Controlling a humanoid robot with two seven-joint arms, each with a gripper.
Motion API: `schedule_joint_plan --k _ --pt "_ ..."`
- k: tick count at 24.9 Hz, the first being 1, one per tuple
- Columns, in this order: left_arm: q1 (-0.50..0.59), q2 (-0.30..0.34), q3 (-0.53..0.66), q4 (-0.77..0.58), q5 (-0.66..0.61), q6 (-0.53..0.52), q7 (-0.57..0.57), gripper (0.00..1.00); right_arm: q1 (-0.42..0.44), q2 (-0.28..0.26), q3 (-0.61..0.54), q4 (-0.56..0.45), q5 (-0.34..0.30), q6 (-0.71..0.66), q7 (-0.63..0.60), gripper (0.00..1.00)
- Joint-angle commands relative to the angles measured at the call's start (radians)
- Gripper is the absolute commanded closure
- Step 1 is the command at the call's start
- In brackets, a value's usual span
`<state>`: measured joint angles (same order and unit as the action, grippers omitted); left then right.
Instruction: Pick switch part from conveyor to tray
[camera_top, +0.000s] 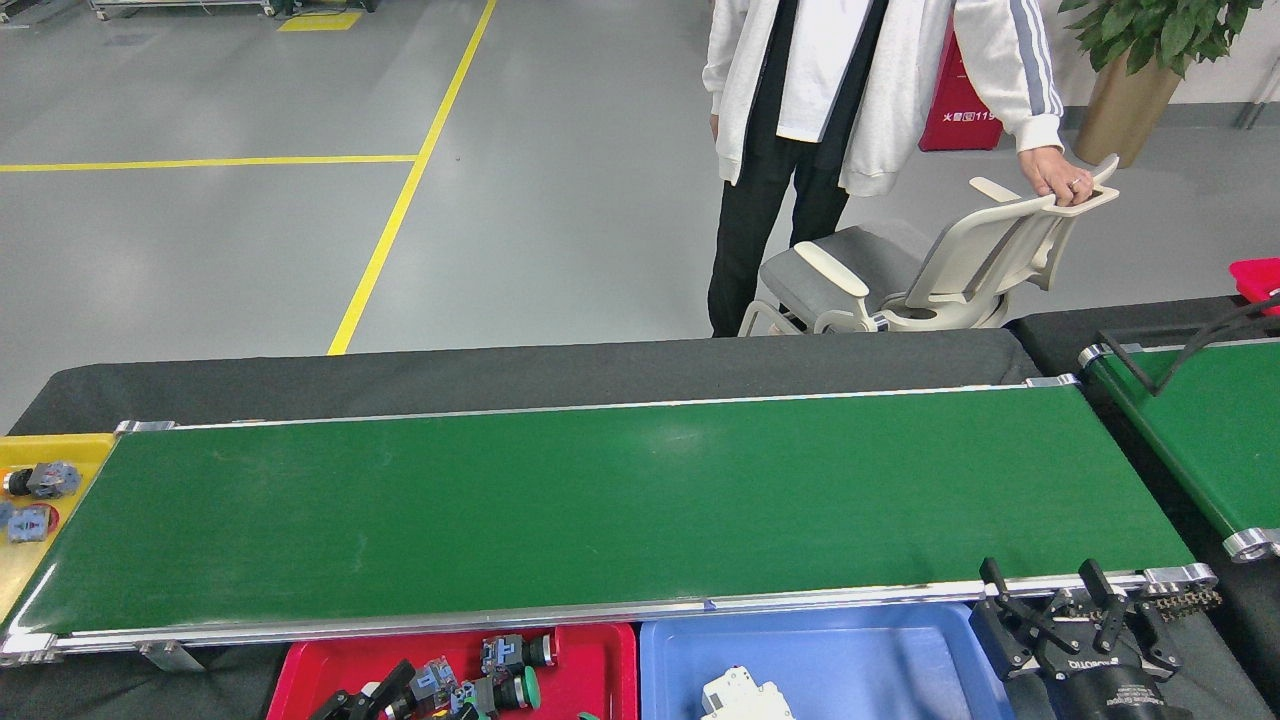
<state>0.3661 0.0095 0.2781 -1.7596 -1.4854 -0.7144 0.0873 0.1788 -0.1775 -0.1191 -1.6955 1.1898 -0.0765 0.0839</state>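
Note:
The conveyor (620, 500) is a long dark-green belt with silver rails, and no switch part lies on it. Below its near rail sits the red tray (600, 660), holding several switch parts (515, 652) with black, grey and green pieces. My left gripper (370, 695) shows only as black fingertips at the bottom edge, over the tray's left half, right beside a switch part (432, 684). Whether it grips anything is hidden. My right gripper (1050, 600) rests by the conveyor's near right corner, fingers spread with nothing between them.
A yellow tray (60, 448) at the belt's left end holds three switch parts (40, 480). A blue tray (850, 650) with a white part (745, 695) sits right of the red one. A second green belt (1210, 430) lies at right. A person (850, 100) holds a chair (930, 270) behind.

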Motion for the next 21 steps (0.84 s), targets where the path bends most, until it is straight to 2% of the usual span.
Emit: schedule_joint_plan --k 1,3,5,8,16,21 --pt "-0.009 -0.010 0.073 -0.008 0.001 0.084 0.009 0.00 -0.009 -0.005 -0.005 -0.016 -0.001 -0.025 -0.001 0.00" --pt "-0.015 -0.014 0.116 0.011 -0.001 0.202 0.008 0.00 -0.009 -0.005 -0.005 -0.018 -0.001 -0.028 -0.001 0.00" --pt "-0.026 -0.011 0.151 0.054 0.002 0.259 0.009 0.00 -0.009 -0.005 -0.005 -0.024 -0.001 -0.028 -0.001 0.00" --pt "-0.044 -0.005 0.197 0.078 0.002 0.259 0.008 0.00 -0.002 -0.005 -0.005 -0.030 -0.001 -0.037 -0.003 0.00" --pt "-0.096 0.032 0.194 0.071 0.001 0.256 0.009 0.00 0.007 -0.002 -0.013 -0.043 -0.001 -0.074 -0.003 0.00" --pt "-0.102 0.106 0.193 0.077 0.005 0.242 0.008 0.00 0.039 0.010 -0.013 -0.043 -0.001 -0.074 -0.001 0.01"
